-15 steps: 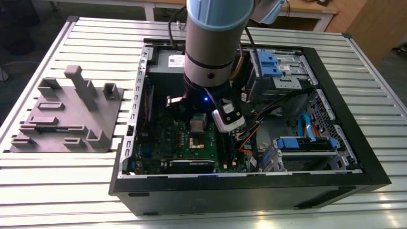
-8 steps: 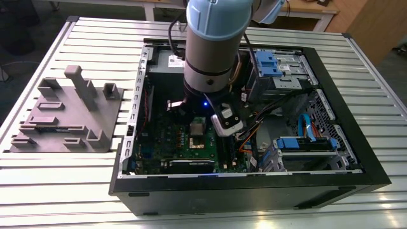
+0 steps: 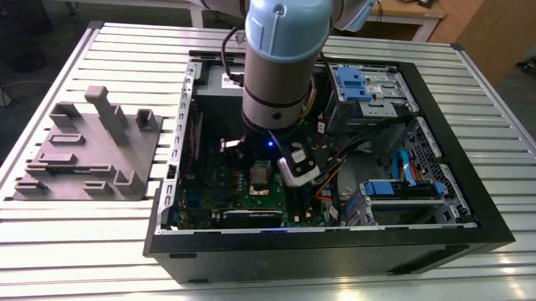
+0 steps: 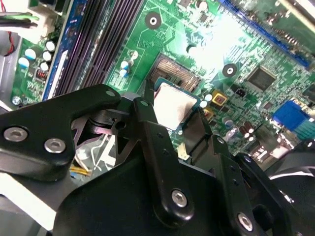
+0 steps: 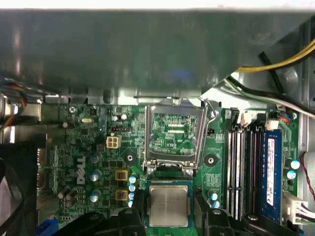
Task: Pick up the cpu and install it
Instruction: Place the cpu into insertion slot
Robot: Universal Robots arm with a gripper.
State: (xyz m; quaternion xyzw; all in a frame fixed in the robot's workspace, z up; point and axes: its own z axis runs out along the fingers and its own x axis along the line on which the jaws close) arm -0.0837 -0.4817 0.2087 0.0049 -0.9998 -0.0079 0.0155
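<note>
Now | black tool (image 4: 173,109) clamped on cpu (image 5: 169,205) | flat square, matte silver-grey top; green motherboard (image 5: 78,142) beneath

The cpu (image 5: 169,205) has a dull silvery metal top; the tool (image 4: 173,105) is matt black; the bench (image 3: 503,125), ribbed metal.

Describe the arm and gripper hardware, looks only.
Arm: fat silver-grey tube with a pale blue joint cap, a black cable running beside it and a small blue light at the wrist. Gripper: matte black linkage fingers with silver pins.
</note>
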